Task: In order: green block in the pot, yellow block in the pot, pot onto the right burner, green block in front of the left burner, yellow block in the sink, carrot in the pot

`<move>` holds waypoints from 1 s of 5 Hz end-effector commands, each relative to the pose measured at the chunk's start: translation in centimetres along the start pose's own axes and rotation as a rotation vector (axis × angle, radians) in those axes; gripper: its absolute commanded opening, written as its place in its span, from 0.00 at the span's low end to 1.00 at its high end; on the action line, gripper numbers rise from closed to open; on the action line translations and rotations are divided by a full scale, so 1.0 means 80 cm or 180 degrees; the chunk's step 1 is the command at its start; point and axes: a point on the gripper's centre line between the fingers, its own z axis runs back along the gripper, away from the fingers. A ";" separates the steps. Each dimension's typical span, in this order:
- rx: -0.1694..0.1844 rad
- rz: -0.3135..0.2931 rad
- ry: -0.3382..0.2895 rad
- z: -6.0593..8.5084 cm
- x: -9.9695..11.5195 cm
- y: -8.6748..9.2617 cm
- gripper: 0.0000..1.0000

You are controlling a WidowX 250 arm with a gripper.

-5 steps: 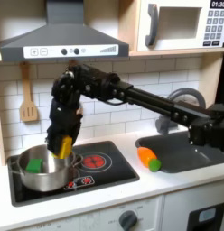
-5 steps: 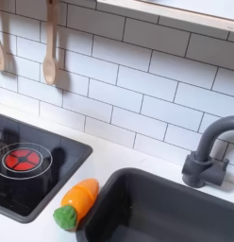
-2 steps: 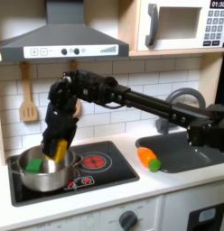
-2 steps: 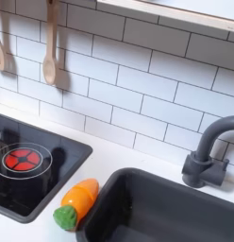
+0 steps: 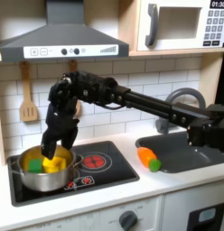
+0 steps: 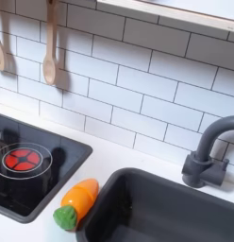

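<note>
Inside the pot (image 5: 40, 171), in the first exterior view, the gripper (image 5: 52, 153) sits low over the yellow block (image 5: 54, 165), which lies directly beneath it; the green block (image 5: 33, 165) rests just beside, toward the first exterior view's left. The gripper has let go of the yellow block. The step is best finished by opening fully and rising straight up, clear of the rim. In the second exterior view, the carrot (image 6: 76, 204) lies on the worktop (image 6: 109, 156), touching the sink (image 6: 124, 189) edge, beside the burner (image 6: 23, 158).
</note>
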 end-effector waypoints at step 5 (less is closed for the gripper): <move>-0.0437 -0.0536 0.0254 -0.002 -0.018 -0.024 1.00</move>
